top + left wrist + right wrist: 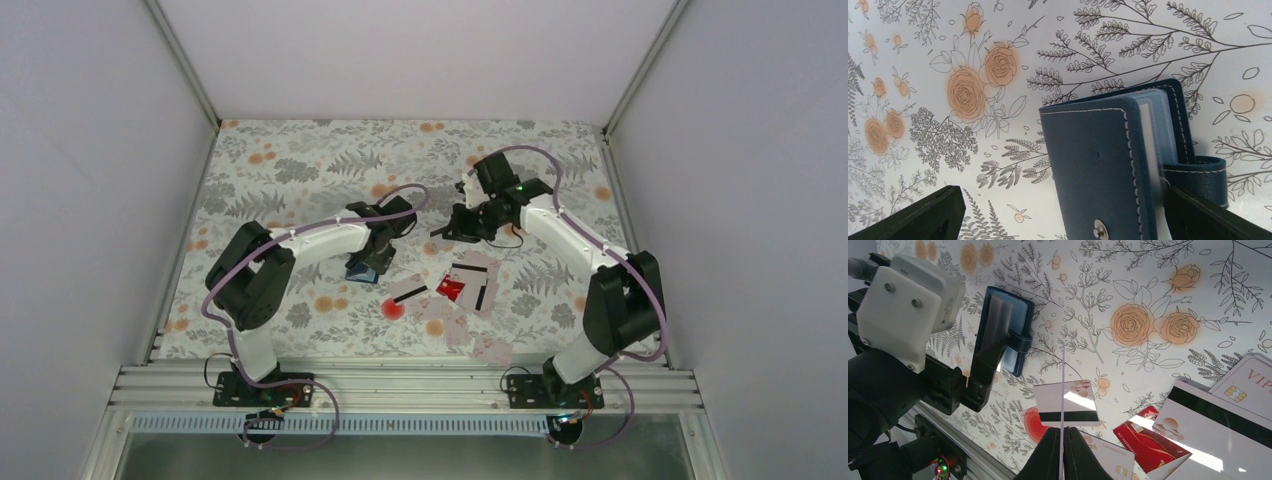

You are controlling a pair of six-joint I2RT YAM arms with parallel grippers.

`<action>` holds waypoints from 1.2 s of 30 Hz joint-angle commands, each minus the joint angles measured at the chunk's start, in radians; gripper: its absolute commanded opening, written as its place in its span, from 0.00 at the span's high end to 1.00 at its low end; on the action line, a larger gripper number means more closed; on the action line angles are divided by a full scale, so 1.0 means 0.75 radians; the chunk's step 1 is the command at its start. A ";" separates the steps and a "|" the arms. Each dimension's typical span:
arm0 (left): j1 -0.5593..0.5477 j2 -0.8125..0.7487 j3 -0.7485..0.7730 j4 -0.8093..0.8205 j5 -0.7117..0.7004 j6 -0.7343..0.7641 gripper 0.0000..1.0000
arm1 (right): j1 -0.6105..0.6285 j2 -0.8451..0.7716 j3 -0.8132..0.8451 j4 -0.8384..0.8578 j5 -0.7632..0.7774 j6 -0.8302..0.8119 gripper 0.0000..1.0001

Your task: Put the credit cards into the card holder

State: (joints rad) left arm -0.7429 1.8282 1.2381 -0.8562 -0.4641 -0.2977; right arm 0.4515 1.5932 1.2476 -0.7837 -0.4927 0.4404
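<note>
flowered tablecloth [300, 160] boxed in by plain white walls [90, 200]

left claw [1064, 196] stands spread wide, its dark fingers [923, 217] on either side of the navy card holder [1098, 170]; the holder sits close against one finger, with a broad gap to the other. it is slightly ajar, pale pockets showing and the snap tab looped out at its side. right claw [1063, 445] is pressed together on a thin white card [1063, 385], seen edge-on as a bare line above the cloth. beneath it lies a striped card [1065, 402], black stripe up, near a red card [1148, 440], and more whitish cards [1218, 425] overlap further along. from above, the holder lies left of the loose cards, apart from them.
</note>
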 commanded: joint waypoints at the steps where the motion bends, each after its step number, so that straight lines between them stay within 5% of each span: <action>1: -0.004 0.014 0.004 -0.025 -0.042 -0.025 0.00 | 0.010 0.033 0.042 -0.031 0.013 -0.014 0.96; 12: -0.043 -0.065 -0.085 0.020 0.066 -0.059 0.00 | 0.010 0.056 0.060 -0.049 0.004 -0.021 0.96; 31: -0.029 -0.117 -0.088 -0.035 -0.100 -0.103 0.00 | 0.015 0.071 0.063 -0.039 0.007 0.005 0.96; 36: 0.014 -0.194 -0.100 -0.010 -0.065 -0.114 0.12 | 0.034 0.083 0.097 -0.051 0.006 0.010 0.96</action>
State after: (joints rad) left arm -0.7586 1.7473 1.1732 -0.8726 -0.5037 -0.3634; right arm 0.4576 1.6444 1.2743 -0.8082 -0.4889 0.4397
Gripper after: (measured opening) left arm 0.941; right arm 0.037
